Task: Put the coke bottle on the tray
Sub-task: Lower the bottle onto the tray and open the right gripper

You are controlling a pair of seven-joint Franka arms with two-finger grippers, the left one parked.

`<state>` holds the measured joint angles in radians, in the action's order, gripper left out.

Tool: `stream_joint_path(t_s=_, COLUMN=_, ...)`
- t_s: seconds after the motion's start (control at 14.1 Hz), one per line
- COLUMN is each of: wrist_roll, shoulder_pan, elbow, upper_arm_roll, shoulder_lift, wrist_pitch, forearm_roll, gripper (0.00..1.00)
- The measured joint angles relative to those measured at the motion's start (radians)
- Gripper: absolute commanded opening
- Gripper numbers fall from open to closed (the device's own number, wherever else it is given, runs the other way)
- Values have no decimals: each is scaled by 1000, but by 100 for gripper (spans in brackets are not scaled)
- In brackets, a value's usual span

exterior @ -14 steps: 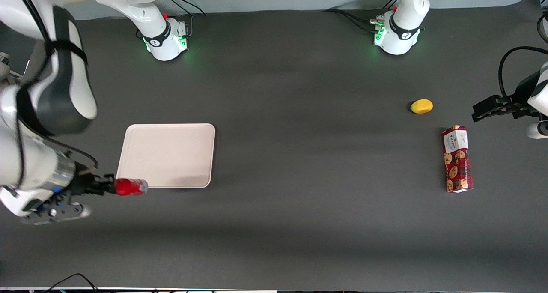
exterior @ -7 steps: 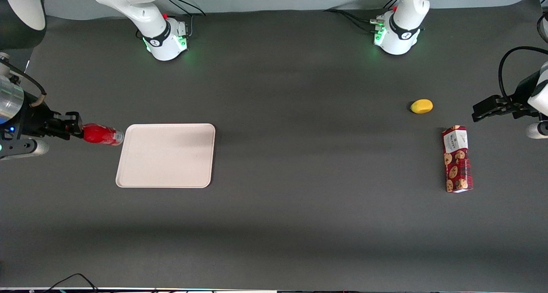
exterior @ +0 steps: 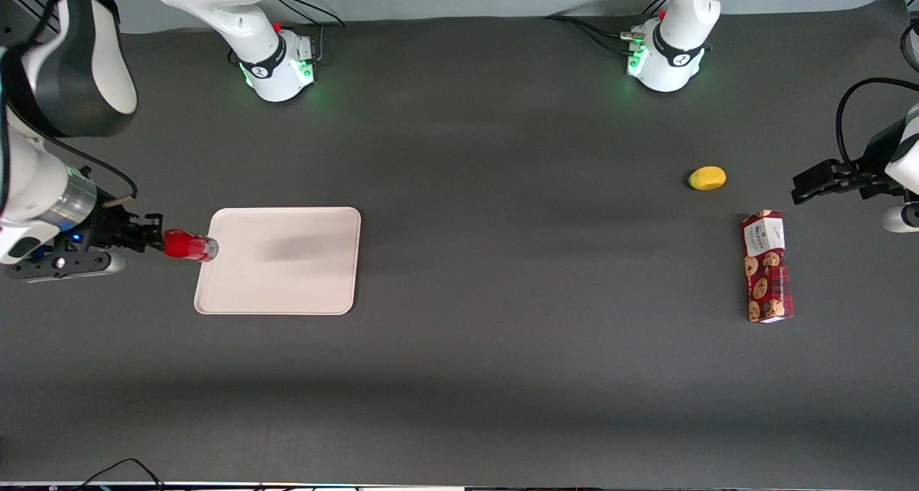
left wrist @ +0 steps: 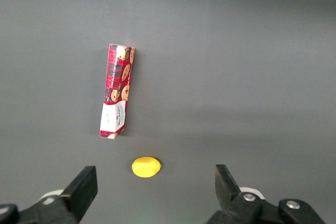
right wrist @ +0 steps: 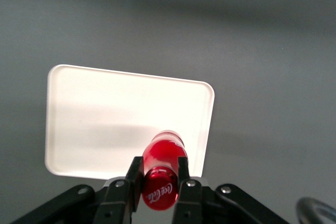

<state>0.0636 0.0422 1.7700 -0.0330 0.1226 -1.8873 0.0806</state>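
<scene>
The small red coke bottle point(exterior: 188, 245) hangs upright in the air, gripped near its cap end by my right gripper point(exterior: 159, 242), which is shut on it. Its silvery base pokes just over the rim of the cream-white tray point(exterior: 287, 261) at the tray's edge toward the working arm's end of the table. In the right wrist view the coke bottle point(right wrist: 163, 169) sits squeezed between the two black fingers point(right wrist: 135, 174), its red cap with white lettering facing the camera, and the tray point(right wrist: 105, 119) spreads out below it.
A red patterned cookie box point(exterior: 767, 266) and a small yellow lemon-like object point(exterior: 707, 178) lie toward the parked arm's end of the table. Both show in the left wrist view too, the cookie box point(left wrist: 117, 91) and the yellow object point(left wrist: 146, 167).
My right gripper carried the bottle from beside the tray's near corner away from the camera, then came partway back and toward the tray. The bottle's base now overlaps the tray rim.
</scene>
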Motion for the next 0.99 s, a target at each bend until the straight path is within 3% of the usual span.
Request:
stream_joint_path(t_s=0.5, wrist_roll=22, shoulder_pan=-6, elbow=326, upper_arm_roll=-36, shoulder_lift=-30, wrist_pitch=-317, forearm_roll=-17, gripper=0)
stream_joint_path(t_s=0.85, wrist_roll=22, shoulder_pan=-7, elbow=408, upper_arm_roll=-43, shoulder_lift=-42, wrist_pitch=-417, forearm_roll=-17, gripper=0)
stream_joint_path(t_s=0.92, wrist_roll=22, shoulder_pan=-7, elbow=415, upper_arm_roll=-45, shoulder_lift=-42, wrist_pitch=-430, forearm_roll=-17, gripper=27)
stream_joint_path(t_s=0.99, wrist_roll=22, shoulder_pan=-8, elbow=420, upper_arm_roll=-47, shoulder_lift=-42, wrist_pitch=-433, forearm_roll=-17, gripper=85)
